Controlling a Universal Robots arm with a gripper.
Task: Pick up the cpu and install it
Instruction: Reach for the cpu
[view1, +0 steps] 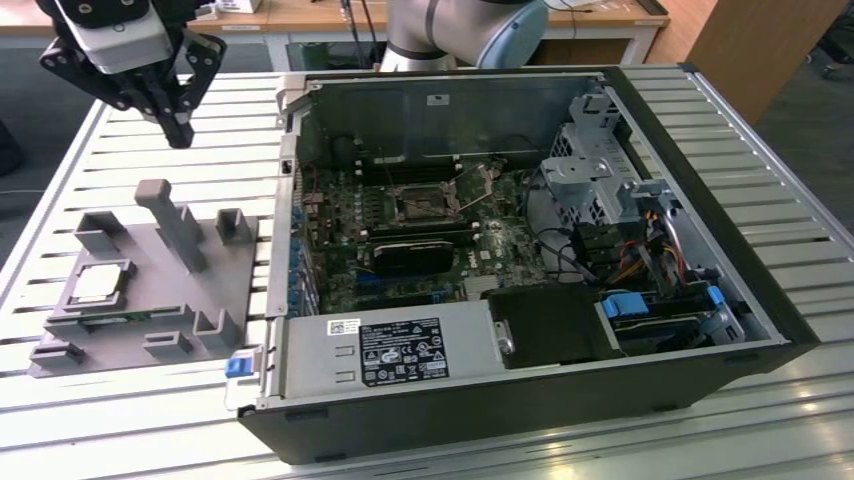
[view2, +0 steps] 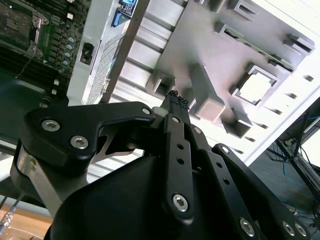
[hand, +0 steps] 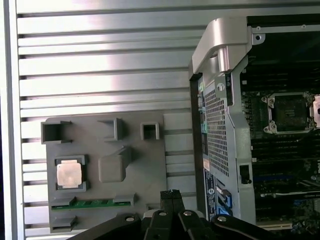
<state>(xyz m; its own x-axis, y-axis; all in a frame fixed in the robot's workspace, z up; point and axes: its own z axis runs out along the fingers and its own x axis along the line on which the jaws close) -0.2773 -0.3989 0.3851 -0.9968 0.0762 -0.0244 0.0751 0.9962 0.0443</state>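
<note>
The cpu (view1: 100, 283), a small square chip with a silvery top, lies flat in a recess of the grey plastic tray (view1: 200, 290) at the exterior view's left. Both wrist views show the cpu (hand: 69, 174) (view2: 256, 86) resting in the tray (hand: 135, 150) (view2: 200, 30). My gripper (view1: 176, 132) hangs high above the slatted table, beyond the tray and well apart from the chip. Its fingertips (hand: 172, 195) (view2: 173, 98) are shut together with nothing between them. The black socket (view1: 424, 205) (hand: 290, 112) (view2: 15, 22) with its metal frame sits on the motherboard inside the open computer case.
The open computer case (view1: 721, 200) lies on its side on a slatted metal table (view1: 134, 420), to the right of the tray. Its left wall (hand: 220, 100) stands between tray and motherboard. A power supply (view1: 387, 350) and a drive cage (view1: 594, 160) are inside. Upright posts (view1: 167, 220) rise from the tray.
</note>
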